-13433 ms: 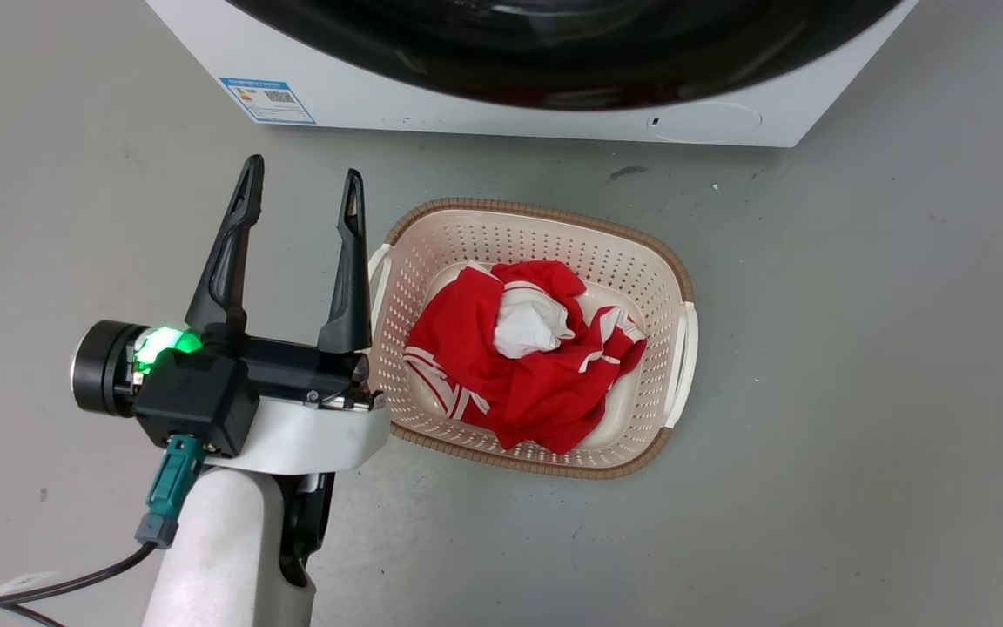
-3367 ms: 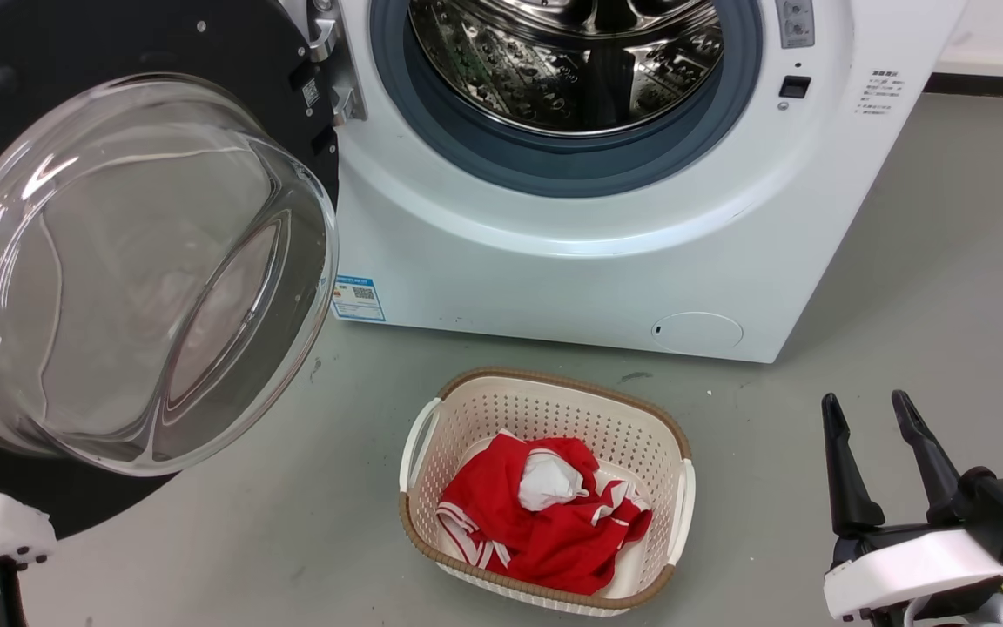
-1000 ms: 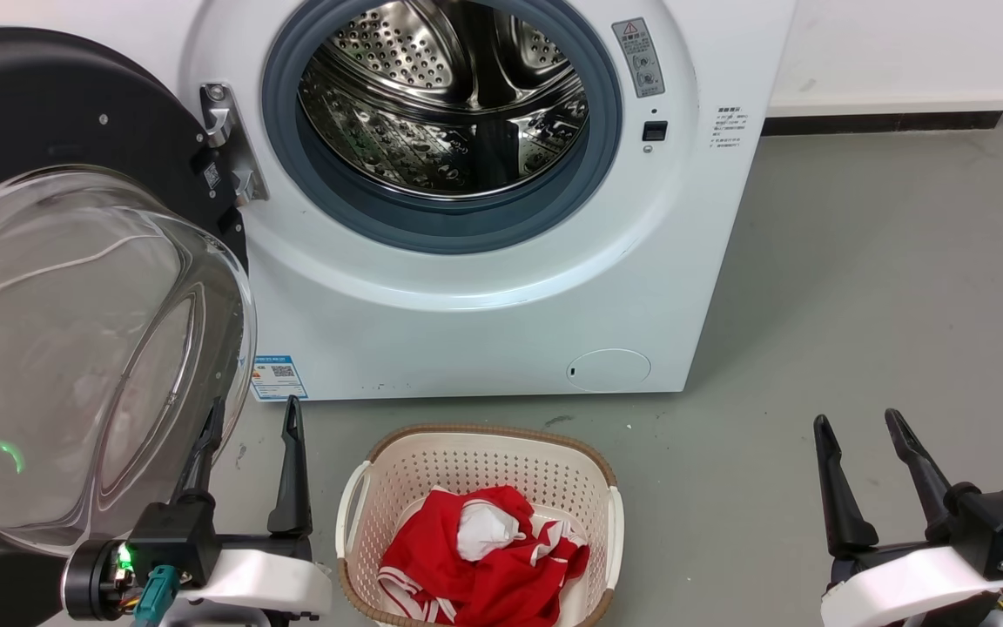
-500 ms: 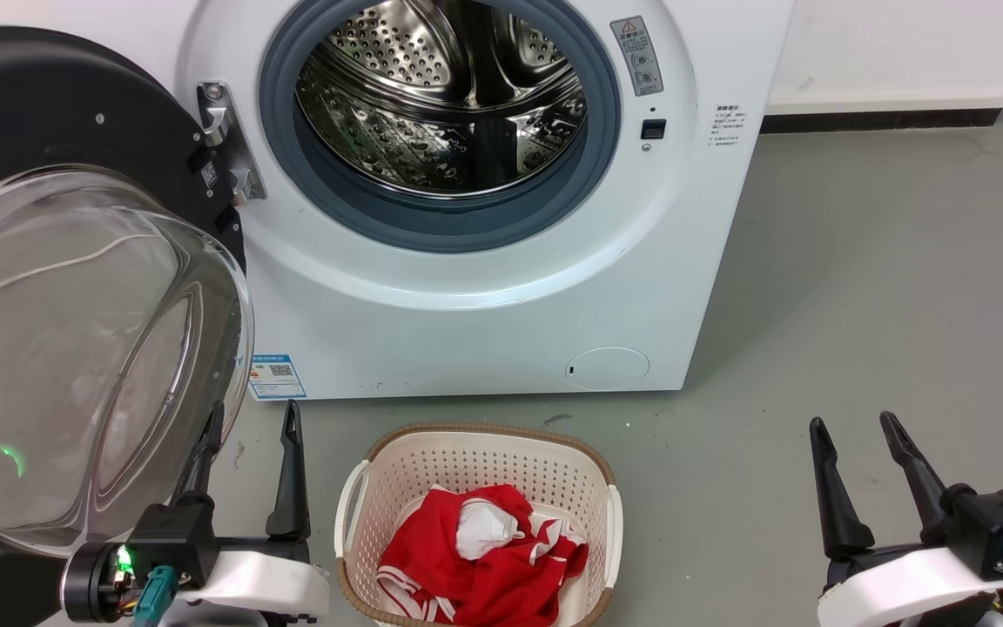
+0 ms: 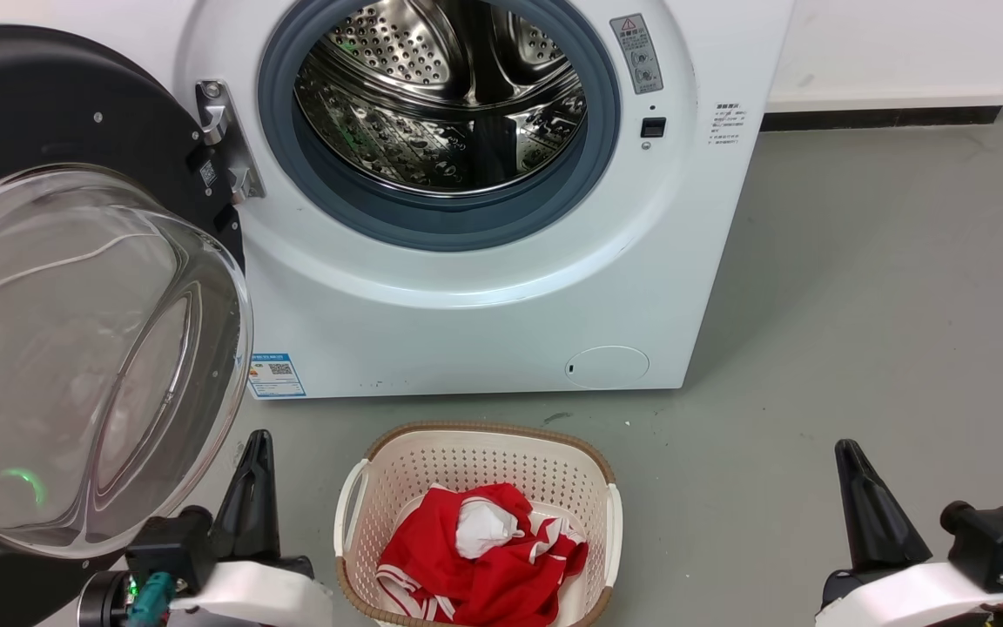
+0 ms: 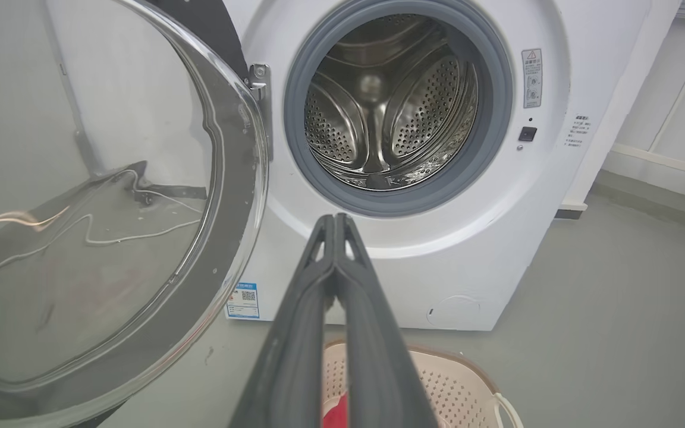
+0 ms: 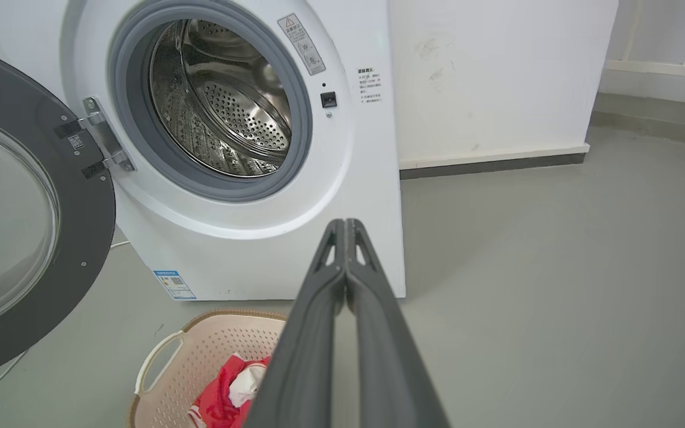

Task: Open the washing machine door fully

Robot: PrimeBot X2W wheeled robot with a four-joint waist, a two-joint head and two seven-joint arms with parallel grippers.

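The white washing machine (image 5: 467, 322) stands ahead with its steel drum (image 5: 440, 96) exposed. The washing machine door (image 5: 31, 104), black-rimmed with a bulging clear glass bowl (image 5: 75, 348), is swung out wide on its left hinge. My left gripper (image 5: 258, 440) sits low, just right of the bowl's lower edge, shut with nothing in it. My right gripper (image 5: 846, 446) is at the lower right over bare floor, also shut and empty. In the left wrist view the joined fingertips (image 6: 335, 217) point at the drum, with the door (image 6: 223, 178) to their left. The right wrist view shows the shut gripper (image 7: 345, 222) and the door (image 7: 90, 238).
A cream laundry basket (image 5: 484, 429) holding a red and white garment (image 5: 484, 549) sits on the floor between my grippers, in front of the machine. A white wall with a dark baseboard (image 5: 885, 113) runs behind on the right. Open grey floor (image 5: 858, 305) lies right of the machine.
Both grippers have gone from open to shut and dropped slightly lower in the head view. The door and the basket have not moved.
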